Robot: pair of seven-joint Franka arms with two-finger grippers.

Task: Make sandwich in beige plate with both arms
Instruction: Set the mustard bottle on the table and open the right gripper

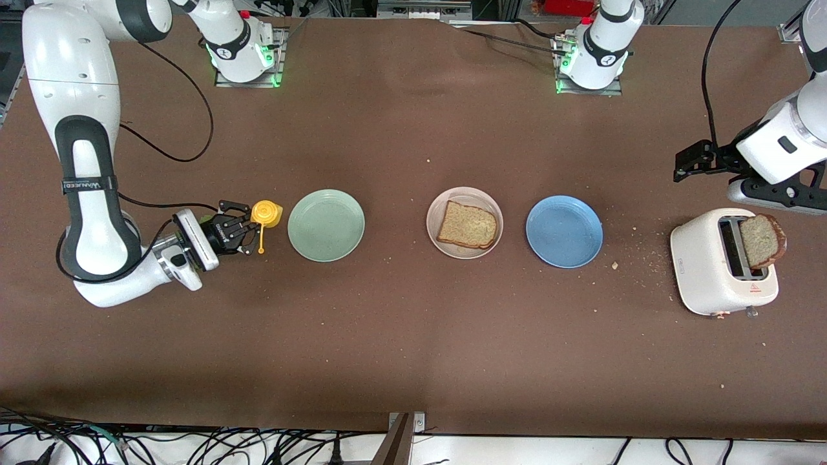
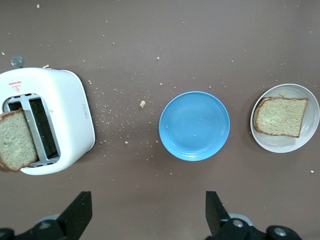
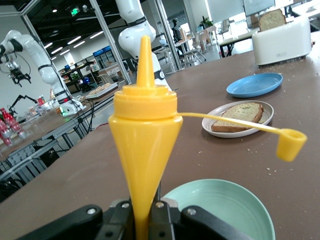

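Observation:
The beige plate [image 1: 431, 219] sits mid-table with one brown bread slice [image 1: 468, 225] lying flat on it; the left wrist view shows the same plate [image 2: 312, 135] and slice [image 2: 280, 116]. A second bread slice [image 1: 761, 240] sticks up out of the white toaster [image 1: 711, 271] at the left arm's end. My left gripper [image 1: 690, 161] hangs open and empty over the table beside the toaster, its fingers [image 2: 80, 212] wide apart. My right gripper [image 1: 242, 234] is shut on a yellow squeeze bottle [image 1: 266, 214] beside the mint-green plate [image 1: 325, 225]; its cap [image 3: 291, 144] dangles off on a strap.
A blue plate [image 1: 564, 231] lies between the beige plate and the toaster. Crumbs [image 1: 636, 258] are scattered on the brown table around the toaster. The mint-green plate [image 3: 225, 210] holds nothing. Cables run along the table's front edge.

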